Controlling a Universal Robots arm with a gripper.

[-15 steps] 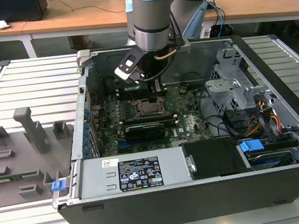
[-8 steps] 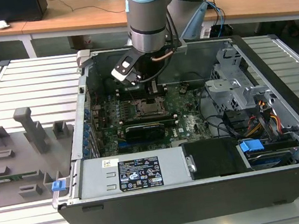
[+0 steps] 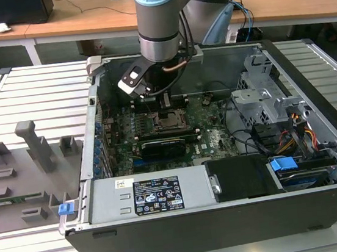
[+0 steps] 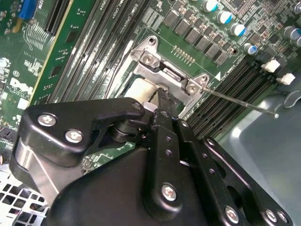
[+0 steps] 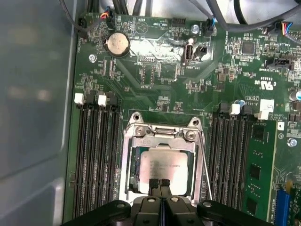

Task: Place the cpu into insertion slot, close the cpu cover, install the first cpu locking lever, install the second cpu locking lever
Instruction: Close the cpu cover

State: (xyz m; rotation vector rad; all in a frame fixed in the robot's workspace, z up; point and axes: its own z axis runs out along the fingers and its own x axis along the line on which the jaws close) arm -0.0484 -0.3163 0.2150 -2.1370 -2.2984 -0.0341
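Jaws shut, tips at cpu (image 5: 162, 162) edge; cpu cover (image 5: 125, 165) down.

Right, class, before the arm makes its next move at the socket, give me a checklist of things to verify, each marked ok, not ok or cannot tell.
1. The cpu seated in the insertion slot: ok, its pale face sits square inside.
2. The cpu cover lowered around the chip: ok; whether it lies fully flat, cannot tell.
3. One locking lever latched: not ok, the thin rod appears to stand away from the socket.
4. The other lever latched: cannot tell.
5. The gripper at the socket's edge, fingertips together, nothing seen between them: ok.
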